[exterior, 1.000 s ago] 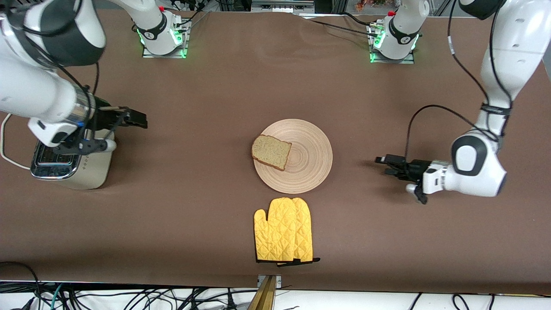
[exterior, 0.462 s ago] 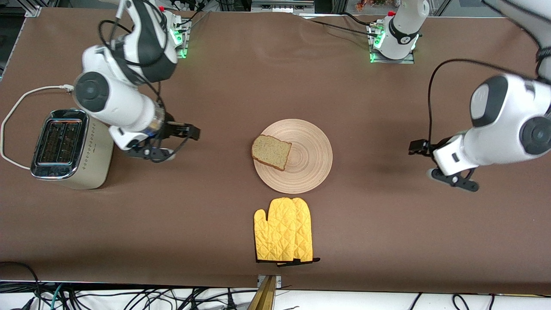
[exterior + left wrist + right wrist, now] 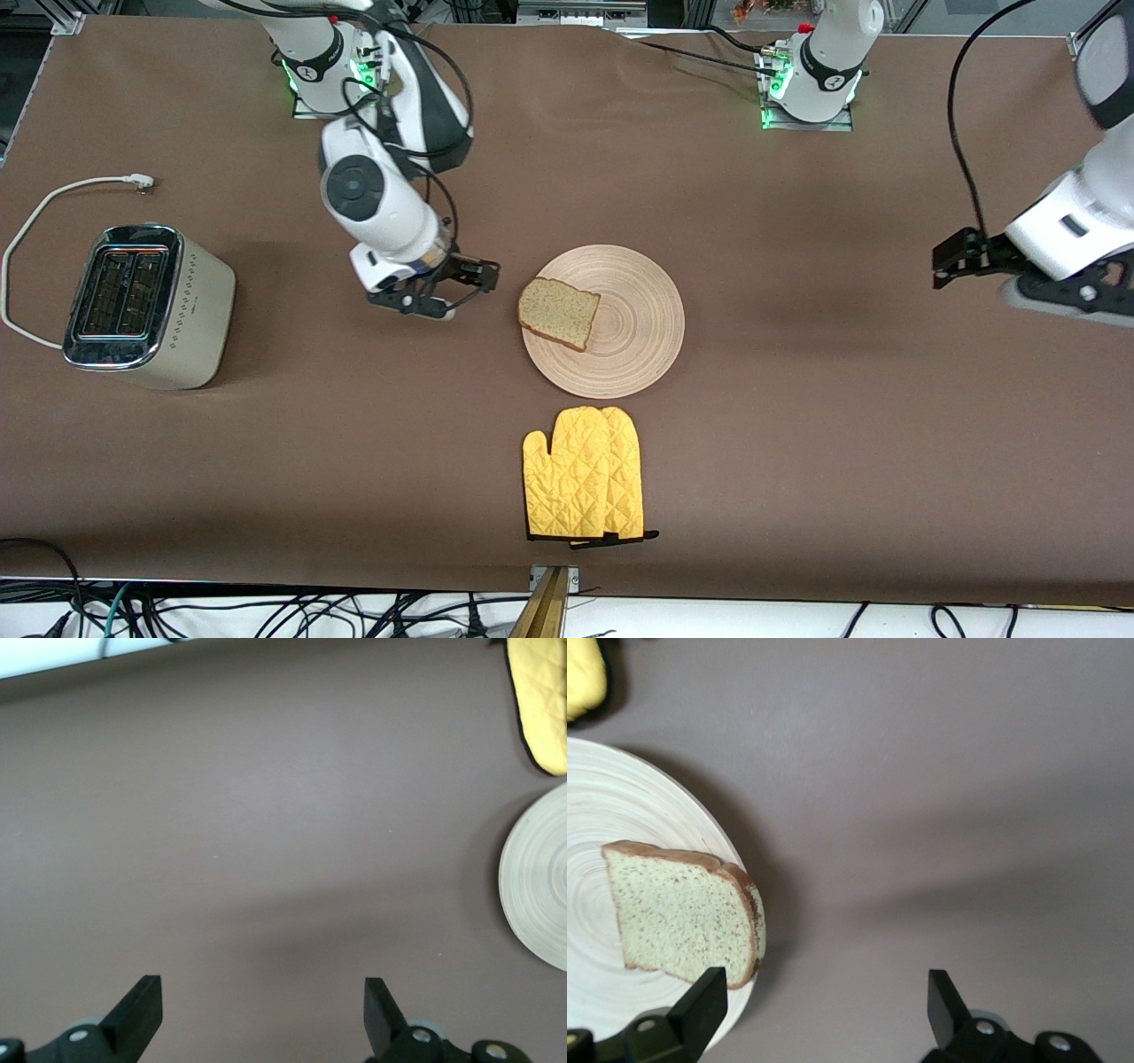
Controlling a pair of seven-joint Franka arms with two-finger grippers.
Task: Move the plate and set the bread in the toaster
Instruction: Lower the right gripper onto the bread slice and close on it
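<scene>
The right tool [image 3: 483, 279] hangs low over the bench [image 3: 797, 461], its fingers [image 3: 700, 1005] spread wide and holding nothing, just beside the plate [image 3: 633, 332] on the side toward the right arm's end. The bread [image 3: 558, 313] is the nearest thing to this tool: it lies flat on the plate's rim closest to the tool, one crust edge overhanging the rim. In the right wrist view one finger stands over the plate's edge by the bread [image 3: 687, 912] and the other over bare bench, not touching either. Past the plate from the tool, nearer the front camera, a yellow mitt [image 3: 583, 486] lies flat, just clear of the plate. The toaster [image 3: 146, 306] stands well apart from the right tool, toward the right arm's end of the bench, slots up, its white cord [image 3: 35, 221] curling beside it. The left tool [image 3: 952, 261] hovers over bare bench toward the left arm's end, well apart from the plate, fingers [image 3: 137, 1010] wide and empty.
</scene>
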